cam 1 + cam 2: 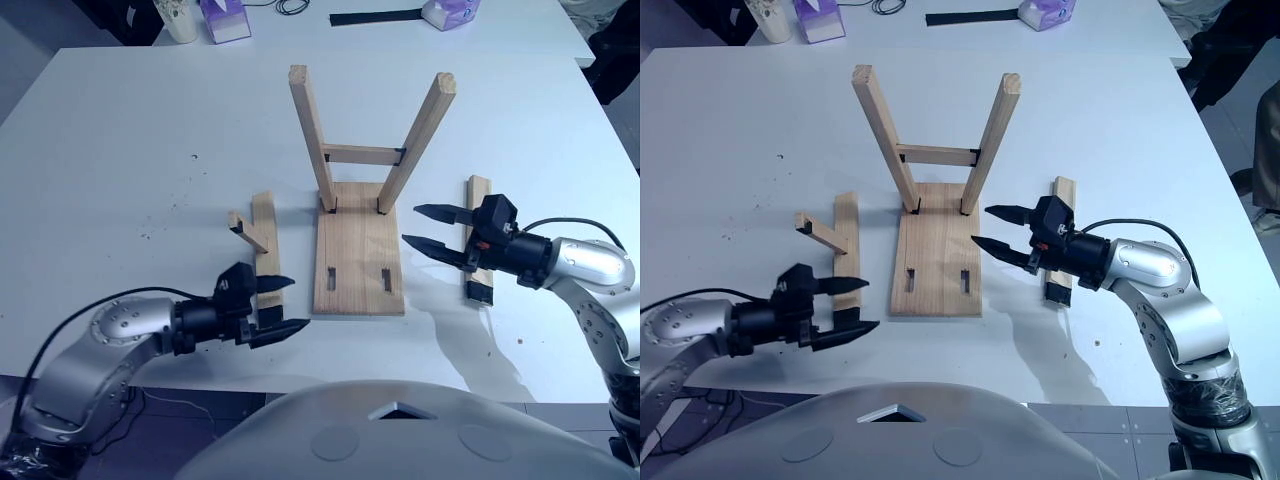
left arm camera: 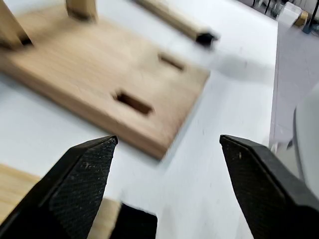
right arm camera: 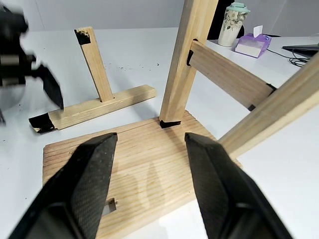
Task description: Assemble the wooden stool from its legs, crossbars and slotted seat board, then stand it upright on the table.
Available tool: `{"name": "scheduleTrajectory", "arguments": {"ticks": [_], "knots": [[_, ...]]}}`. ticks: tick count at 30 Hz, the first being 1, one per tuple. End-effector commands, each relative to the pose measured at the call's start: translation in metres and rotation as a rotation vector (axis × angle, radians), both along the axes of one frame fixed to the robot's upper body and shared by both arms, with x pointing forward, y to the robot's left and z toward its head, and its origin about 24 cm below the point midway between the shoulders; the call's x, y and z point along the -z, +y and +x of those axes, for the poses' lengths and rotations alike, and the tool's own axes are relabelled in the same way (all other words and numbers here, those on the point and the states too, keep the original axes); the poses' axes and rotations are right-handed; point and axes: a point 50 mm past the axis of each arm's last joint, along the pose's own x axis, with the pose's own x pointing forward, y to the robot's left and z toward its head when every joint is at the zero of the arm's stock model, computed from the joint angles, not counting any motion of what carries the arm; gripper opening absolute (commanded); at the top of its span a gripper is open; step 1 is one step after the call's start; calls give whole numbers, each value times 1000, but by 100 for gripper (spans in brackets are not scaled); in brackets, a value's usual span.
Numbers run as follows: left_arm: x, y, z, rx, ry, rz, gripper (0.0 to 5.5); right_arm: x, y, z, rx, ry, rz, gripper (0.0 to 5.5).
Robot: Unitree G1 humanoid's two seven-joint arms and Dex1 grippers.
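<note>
The slotted seat board (image 1: pixel 359 262) lies flat mid-table with two legs (image 1: pixel 312 130) joined by a crossbar (image 1: pixel 360 155) standing in its far slots; two near slots (image 1: pixel 331 279) are bare. To its left lies a leg with a crossbar stub (image 1: pixel 262 235). Another loose leg (image 1: pixel 478 240) lies to the right. My left gripper (image 1: pixel 278 308) is open just above the table, at the near end of the left leg. My right gripper (image 1: pixel 428 229) hovers open between the board's right edge and the loose leg. The board and standing legs (image 3: pixel 187 64) fill the right wrist view.
A cup (image 1: pixel 181 20), purple tissue boxes (image 1: pixel 225 20) and a black strip (image 1: pixel 375 17) sit on the table behind. The white table (image 1: pixel 130 160) has bare room on the left and far right; its near edge runs just below my grippers.
</note>
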Motion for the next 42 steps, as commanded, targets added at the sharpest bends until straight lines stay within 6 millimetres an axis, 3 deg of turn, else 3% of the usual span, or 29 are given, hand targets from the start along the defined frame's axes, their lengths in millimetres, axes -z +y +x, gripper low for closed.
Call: {"name": "scheduleTrajectory", "arguments": {"ticks": [1, 9, 17, 22, 27, 29, 33, 42], "knots": [[13, 13, 0, 6, -3, 93, 382, 0, 1, -1, 10, -10, 0, 250], [8, 45, 13, 46, -49, 218, 382, 5, 1, -6, 53, -10, 9, 250], [-15, 71, 34, -37, -121, 290, 382, 7, -1, -9, 77, -11, -5, 250], [-38, 62, 38, -161, -85, 212, 382, 7, -3, -12, 88, -11, -5, 250], [-18, 69, 46, -544, 42, 286, 382, 7, -6, -16, 108, -8, -7, 250], [-12, 65, 47, -620, 46, 289, 382, 7, -5, -15, 107, -9, -5, 250], [-9, 48, 47, -667, 44, 261, 382, 6, -4, -12, 95, -13, -4, 250], [7, 35, 38, -690, 85, 285, 382, 7, -3, -10, 81, -13, -10, 250]]}}
